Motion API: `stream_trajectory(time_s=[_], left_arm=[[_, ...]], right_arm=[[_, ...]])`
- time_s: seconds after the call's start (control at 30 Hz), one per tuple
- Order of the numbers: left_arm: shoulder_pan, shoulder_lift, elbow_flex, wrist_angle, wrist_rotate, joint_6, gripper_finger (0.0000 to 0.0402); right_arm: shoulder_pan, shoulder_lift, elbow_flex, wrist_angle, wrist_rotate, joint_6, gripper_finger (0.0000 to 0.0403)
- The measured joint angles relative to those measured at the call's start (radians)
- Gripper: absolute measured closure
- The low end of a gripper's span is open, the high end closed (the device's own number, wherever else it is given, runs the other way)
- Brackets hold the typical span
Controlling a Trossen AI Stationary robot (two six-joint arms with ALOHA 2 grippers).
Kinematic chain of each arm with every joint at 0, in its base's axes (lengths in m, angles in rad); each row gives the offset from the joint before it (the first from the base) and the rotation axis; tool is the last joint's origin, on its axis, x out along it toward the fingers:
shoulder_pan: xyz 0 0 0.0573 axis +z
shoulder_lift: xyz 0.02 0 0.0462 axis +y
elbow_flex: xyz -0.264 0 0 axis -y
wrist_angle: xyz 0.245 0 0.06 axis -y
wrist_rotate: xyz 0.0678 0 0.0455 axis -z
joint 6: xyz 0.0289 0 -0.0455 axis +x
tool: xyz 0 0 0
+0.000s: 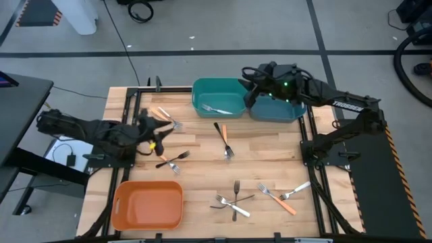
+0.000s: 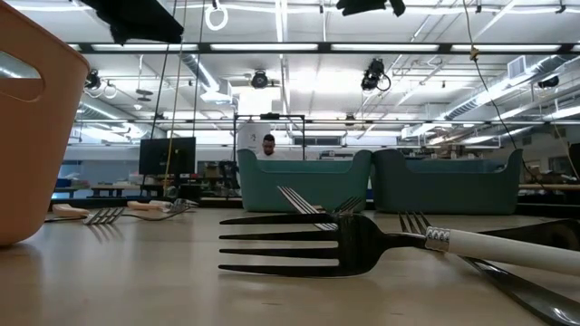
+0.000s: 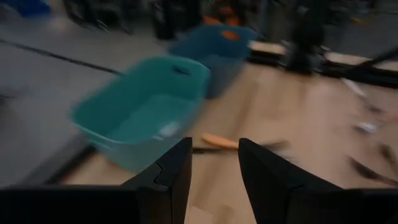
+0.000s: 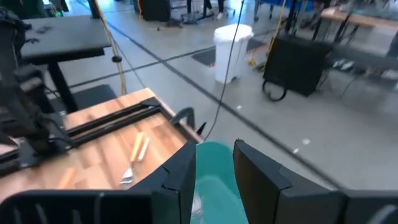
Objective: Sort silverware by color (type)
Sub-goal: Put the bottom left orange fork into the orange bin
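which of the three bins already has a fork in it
The light teal bin at the table's far edge: a white-handled fork lies on its floor. The darker teal bin beside it and the orange bin show none.

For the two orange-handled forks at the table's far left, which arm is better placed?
Left, most likely. The left gripper hovers close beside the orange-handled forks, jaws open and empty. The right gripper is over the teal bin, across the table from them.
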State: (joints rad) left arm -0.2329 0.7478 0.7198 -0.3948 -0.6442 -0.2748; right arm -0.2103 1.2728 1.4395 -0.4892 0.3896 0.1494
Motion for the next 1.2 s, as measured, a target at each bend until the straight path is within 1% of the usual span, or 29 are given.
stream_trajectory(time_s=[0.07, 0.17, 0.2, 0.27, 0.37, 0.5, 0.57, 0.7, 0.8, 0.9, 0.97, 1.03, 1.1, 1.2], left_arm=[[0.052, 0.033, 0.012, 0.003, 0.133, -0.003, 0.0260], [0.132, 0.082, 0.021, 0.001, 0.297, -0.014, 0.0260], [0.156, 0.098, 0.022, 0.003, 0.342, -0.032, 0.0260], [0.193, 0.130, 0.022, 0.003, 0.394, -0.055, 0.0260], [0.220, 0.167, 0.022, 0.013, 0.413, -0.057, 0.0260], [0.226, 0.188, 0.022, 0.014, 0.416, 0.000, 0.0260], [0.230, 0.189, 0.022, 0.013, 0.416, -0.017, 0.0260], [0.255, 0.189, 0.023, -0.037, 0.415, -0.219, 0.0260], [0.273, 0.189, 0.023, -0.100, 0.413, -0.254, 0.0260], [0.321, 0.200, 0.023, -0.117, 0.401, -0.307, 0.0260], [0.365, 0.205, 0.023, -0.136, 0.396, -0.408, 0.0260], [0.402, 0.211, 0.024, -0.172, 0.393, -0.554, 0.0260], [0.424, 0.219, 0.024, -0.262, 0.414, -0.708, 0.0260], [0.421, 0.228, 0.024, -0.363, 0.455, -0.828, 0.0260]], right_arm=[[0.011, 0.000, 0.000, -0.021, -0.027, 0.022, 0.0288], [0.028, 0.000, 0.000, -0.047, -0.049, 0.038, 0.0288], [0.034, 0.000, 0.000, -0.055, -0.050, 0.039, 0.0288], [0.045, 0.000, 0.000, -0.072, -0.050, 0.038, 0.0288], [0.053, 0.001, 0.000, -0.129, -0.051, 0.034, 0.0288], [0.054, 0.001, 0.000, -0.233, -0.051, 0.035, 0.0288], [0.053, 0.001, 0.000, -0.286, -0.051, 0.040, 0.0288], [0.053, 0.001, 0.000, -0.369, -0.051, 0.064, 0.0288], [0.053, 0.001, 0.000, -0.419, -0.051, 0.059, 0.0288], [0.053, 0.001, 0.000, -0.440, -0.051, 0.053, 0.0289], [0.049, 0.001, 0.000, -0.441, -0.051, 0.052, 0.0289], [0.049, 0.001, 0.000, -0.443, -0.051, 0.052, 0.0289], [0.049, 0.001, 0.000, -0.447, -0.051, 0.052, 0.0289], [0.049, 0.001, 0.000, -0.457, -0.051, 0.049, 0.0289]])
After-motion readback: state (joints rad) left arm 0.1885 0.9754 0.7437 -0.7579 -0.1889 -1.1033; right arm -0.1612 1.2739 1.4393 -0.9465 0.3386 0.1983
